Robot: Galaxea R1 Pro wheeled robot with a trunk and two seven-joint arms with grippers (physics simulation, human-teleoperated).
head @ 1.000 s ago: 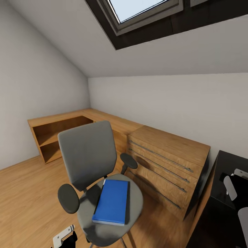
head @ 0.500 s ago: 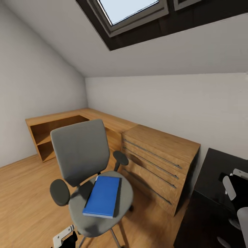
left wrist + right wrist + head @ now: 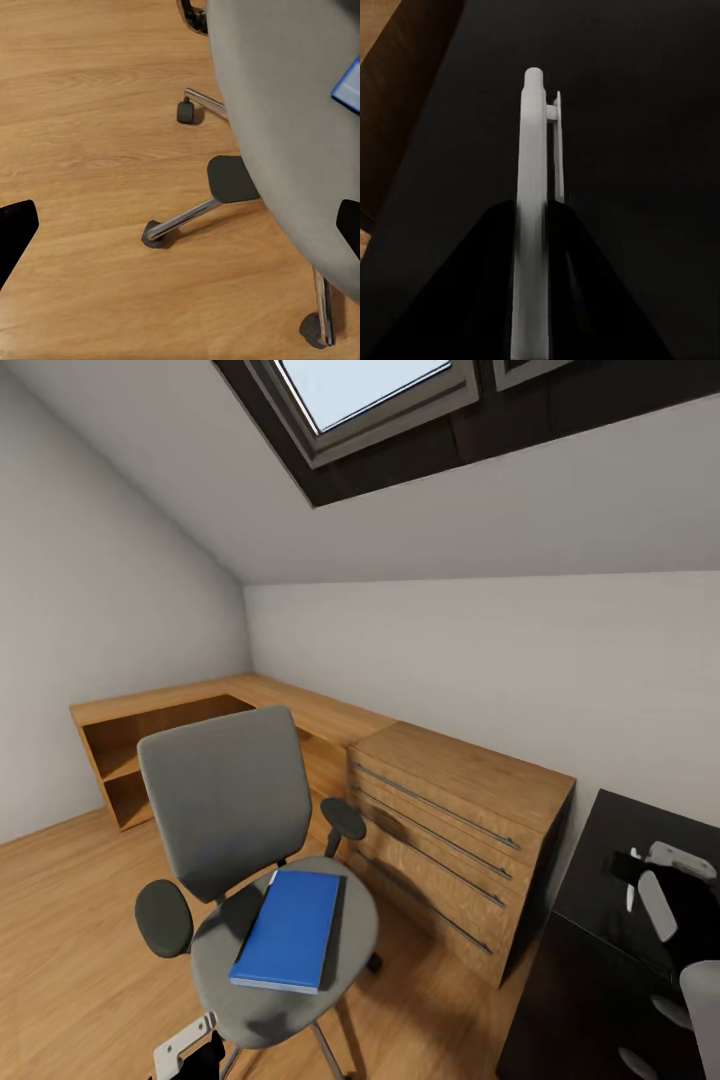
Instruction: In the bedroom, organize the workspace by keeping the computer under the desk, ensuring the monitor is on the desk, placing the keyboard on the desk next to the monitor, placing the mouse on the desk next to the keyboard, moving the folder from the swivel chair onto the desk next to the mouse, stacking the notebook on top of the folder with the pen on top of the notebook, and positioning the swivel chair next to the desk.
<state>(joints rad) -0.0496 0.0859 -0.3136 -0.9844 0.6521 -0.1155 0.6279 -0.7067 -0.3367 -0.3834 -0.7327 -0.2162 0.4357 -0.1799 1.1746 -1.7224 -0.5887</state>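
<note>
The swivel chair [image 3: 225, 800], grey with dark armrests, stands on the wood floor left of the desk. On its seat lies the blue folder [image 3: 290, 930], flat; a corner of the folder [image 3: 349, 82] also shows in the left wrist view, above the chrome chair base [image 3: 187, 217]. My left gripper [image 3: 180, 225] is open, low beside the chair's base, and my left gripper [image 3: 185, 1050] sits at the head view's bottom edge. Over the glossy black desk [image 3: 600, 850], my right gripper [image 3: 534, 247] is shut on the white pen [image 3: 531, 150]. My right gripper [image 3: 655, 875] is at the far right.
A light-wood dresser [image 3: 450, 810] with long drawer handles stands between the chair and the desk. Low wooden shelving [image 3: 150, 730] runs along the far corner. A dark-framed skylight [image 3: 360, 390] sits in the sloped ceiling. Open floor [image 3: 70, 920] lies left of the chair.
The head camera has shifted, so the chair and dresser sit further left in the picture. My right gripper with the pen has come a little inward over the desk.
</note>
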